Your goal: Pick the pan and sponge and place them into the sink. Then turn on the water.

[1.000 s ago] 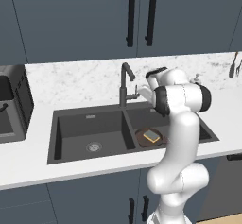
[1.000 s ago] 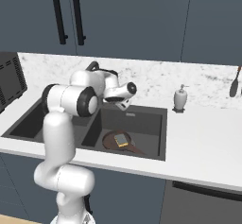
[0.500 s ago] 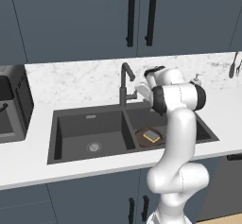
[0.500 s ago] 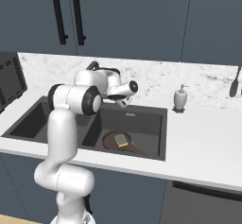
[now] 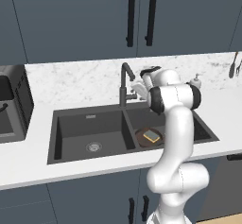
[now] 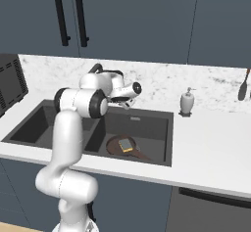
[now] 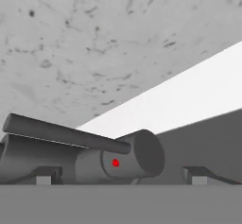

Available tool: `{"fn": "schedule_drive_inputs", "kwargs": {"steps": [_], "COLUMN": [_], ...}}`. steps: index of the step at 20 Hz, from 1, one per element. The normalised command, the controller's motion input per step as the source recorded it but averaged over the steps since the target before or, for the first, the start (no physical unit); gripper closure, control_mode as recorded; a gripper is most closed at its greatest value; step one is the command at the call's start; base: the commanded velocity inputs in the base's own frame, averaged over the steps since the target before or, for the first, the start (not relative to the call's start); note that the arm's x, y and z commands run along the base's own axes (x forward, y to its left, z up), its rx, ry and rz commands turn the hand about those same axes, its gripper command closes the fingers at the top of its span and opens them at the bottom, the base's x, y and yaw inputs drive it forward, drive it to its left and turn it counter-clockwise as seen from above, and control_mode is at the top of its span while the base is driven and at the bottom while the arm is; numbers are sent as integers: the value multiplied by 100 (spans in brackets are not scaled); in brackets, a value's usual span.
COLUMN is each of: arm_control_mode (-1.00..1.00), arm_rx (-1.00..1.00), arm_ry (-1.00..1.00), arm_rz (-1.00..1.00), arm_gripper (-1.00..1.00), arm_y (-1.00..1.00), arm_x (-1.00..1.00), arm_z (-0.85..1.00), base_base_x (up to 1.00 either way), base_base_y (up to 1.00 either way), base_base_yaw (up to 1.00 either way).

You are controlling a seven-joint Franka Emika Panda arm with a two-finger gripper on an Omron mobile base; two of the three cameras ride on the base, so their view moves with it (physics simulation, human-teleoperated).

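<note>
The dark brown pan [image 5: 147,139] lies in the right basin of the dark grey sink [image 5: 90,119], with the yellow sponge [image 5: 151,135] resting in it. From the other side the pan [image 6: 117,148] and sponge [image 6: 126,144] show in the same basin of the sink [image 6: 147,116]. My gripper [image 5: 134,90] is up at the dark gooseneck faucet [image 5: 124,82]. In the hand view the faucet's lever hub [image 7: 118,161] with a red dot and its lever rod [image 7: 61,132] sit between my wide-apart fingertips [image 7: 45,176]; the gripper [image 7: 120,178] is open. No stream falls from the spout.
A white soap dispenser [image 6: 187,102] stands on the counter right of the sink. A dark utensil [image 6: 243,85] leans at the far right backsplash. A dark appliance [image 5: 14,102] sits at the left. Dark cabinets with black handles [image 5: 141,16] hang above.
My hand has moved closer to the faucet, toward the backsplash. Pan and sponge have not moved.
</note>
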Motion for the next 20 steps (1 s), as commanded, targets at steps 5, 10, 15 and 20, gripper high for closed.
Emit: {"fn": "schedule_drive_inputs", "kwargs": {"steps": [5, 10, 15, 20], "arm_control_mode": [-100, -100, -100, -100], "arm_rx": [0, 1, 0, 6], "arm_ry": [0, 0, 0, 0], "arm_rz": [0, 0, 0, 0], "arm_gripper": [-100, -100, 100, 100], "arm_y": [0, 0, 0, 0], "arm_x": [32, 14, 0, 3], "arm_z": [-10, -11, -3, -3], "base_base_x": [0, 0, 0, 0], "base_base_y": [0, 0, 0, 0], "base_base_yaw": [0, 0, 0, 0]}}
